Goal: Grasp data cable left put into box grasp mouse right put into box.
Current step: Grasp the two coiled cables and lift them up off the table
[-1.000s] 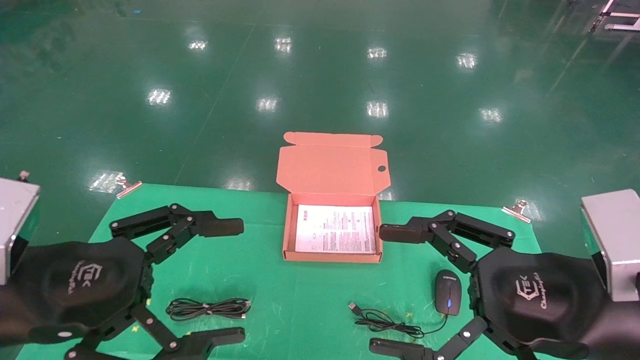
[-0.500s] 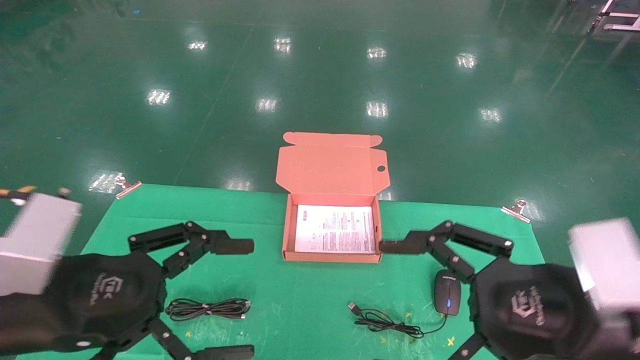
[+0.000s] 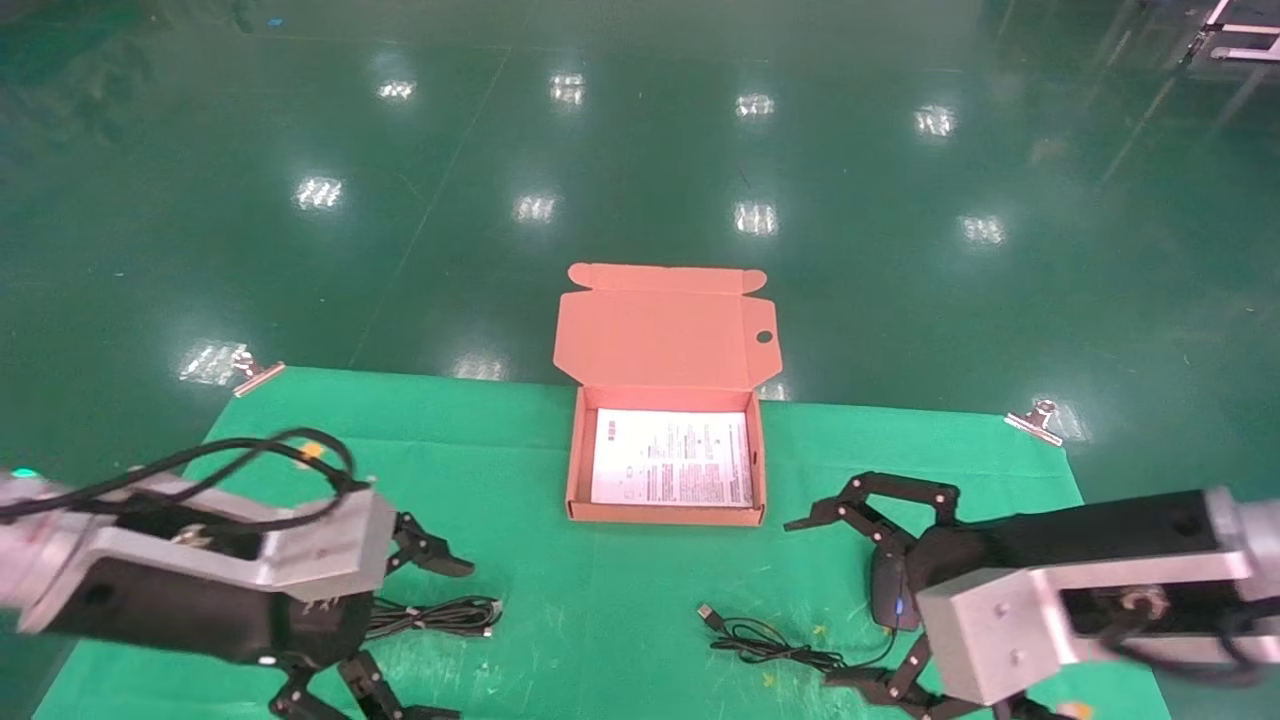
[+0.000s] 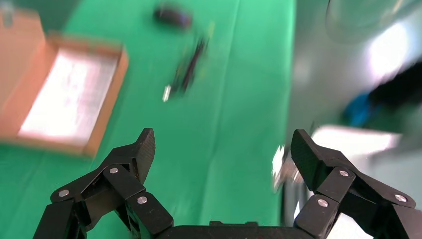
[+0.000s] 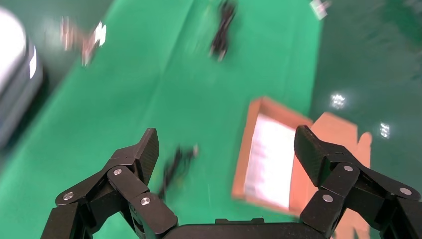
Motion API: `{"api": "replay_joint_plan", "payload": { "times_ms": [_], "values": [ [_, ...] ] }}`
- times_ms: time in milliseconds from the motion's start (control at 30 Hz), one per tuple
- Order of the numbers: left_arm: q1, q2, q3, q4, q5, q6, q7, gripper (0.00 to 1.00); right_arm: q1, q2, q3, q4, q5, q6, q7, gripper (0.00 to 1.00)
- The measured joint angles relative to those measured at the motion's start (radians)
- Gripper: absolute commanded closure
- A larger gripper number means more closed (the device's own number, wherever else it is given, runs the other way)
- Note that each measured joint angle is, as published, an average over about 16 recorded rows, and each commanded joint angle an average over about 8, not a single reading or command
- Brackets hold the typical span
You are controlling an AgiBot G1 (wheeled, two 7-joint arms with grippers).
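Hovering in the frame's lower corners, I held my left gripper [image 3: 400, 630] spread high above the data cable [image 3: 432, 616] and my right gripper [image 3: 850, 600] spread high above the mouse [image 3: 886, 590]; the box [image 3: 666, 517] sat centre, lid back, ready.

1. The box [image 3: 664, 515] is made of matt orange-brown cardboard, and a white printed paper sheet [image 3: 671, 457] is laid inside.
2. The table [image 3: 600, 570] is covered by green cloth.
3. The floor [image 3: 640, 150] is finished in glossy green.
4. The mouse [image 3: 884, 588] is made of smooth black plastic.
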Motion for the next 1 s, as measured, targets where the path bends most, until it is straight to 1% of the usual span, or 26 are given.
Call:
{"api": "replay_joint_plan", "payload": {
  "times_ms": [100,233,367,467,567,700,833,1000],
  "values": [
    [-0.053,0.033,0.072,-0.01,0.126,-0.01,0.003,0.0,0.028,-0.026,-0.047,0.002,-0.107,0.01,-0.057,0.0],
    [-0.087,0.073,0.151,-0.027,0.272,-0.044,0.012,0.0,0.039,-0.059,-0.102,0.001,-0.229,0.037,-0.114,0.0],
    [-0.085,0.103,0.204,-0.042,0.392,-0.095,0.02,0.0,0.027,-0.088,-0.144,-0.003,-0.326,0.079,-0.143,0.0],
    [-0.064,0.12,0.227,-0.044,0.458,-0.139,0.021,0.0,0.008,-0.109,-0.166,-0.01,-0.388,0.117,-0.146,0.0],
    [-0.036,0.133,0.24,-0.029,0.5,-0.182,0.017,0.0,-0.014,-0.127,-0.182,-0.018,-0.44,0.157,-0.144,0.0],
    [-0.005,0.15,0.25,0.021,0.531,-0.23,0.018,0.0,-0.04,-0.151,-0.195,-0.042,-0.488,0.204,-0.126,0.0],
    [0.014,0.172,0.25,0.108,0.535,-0.268,0.03,0.0,-0.058,-0.18,-0.204,-0.082,-0.52,0.244,-0.107,0.0],
    [0.017,0.209,0.241,0.254,0.517,-0.308,0.063,0.0,-0.067,-0.221,-0.211,-0.158,-0.544,0.281,-0.088,0.0]
  ]
}}
